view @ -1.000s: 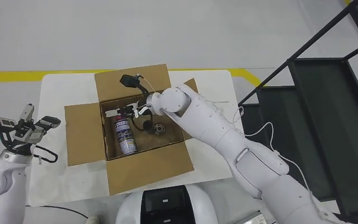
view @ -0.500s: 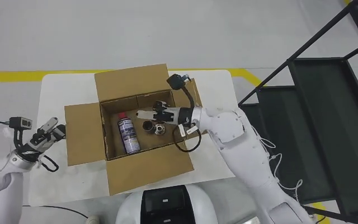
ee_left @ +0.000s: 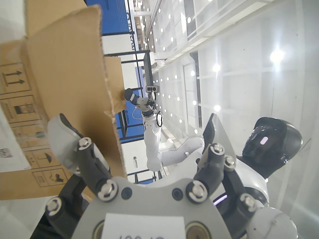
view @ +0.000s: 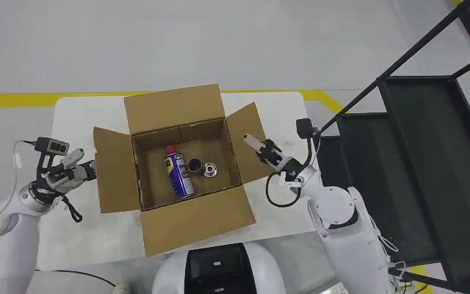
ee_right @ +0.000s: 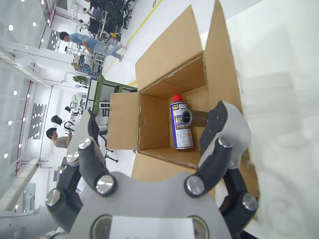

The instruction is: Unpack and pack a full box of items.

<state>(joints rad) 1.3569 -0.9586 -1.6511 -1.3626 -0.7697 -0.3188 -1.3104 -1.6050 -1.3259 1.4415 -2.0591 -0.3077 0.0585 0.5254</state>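
While left pincer (view: 87,170) and right pincer (view: 258,145) gape wide flanking box (view: 176,110) | spray can (view: 178,172) lies flat inside, cap away | right looks nearer

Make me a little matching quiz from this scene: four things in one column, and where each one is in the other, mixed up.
Things:
1. can
2. left gripper
3. right gripper
4. yellow line

Places:
a. on the floor beyond the table
b. by the right flap
c. lying inside the box
d. by the left flap

Pairs: 1-c, 2-d, 3-b, 4-a.
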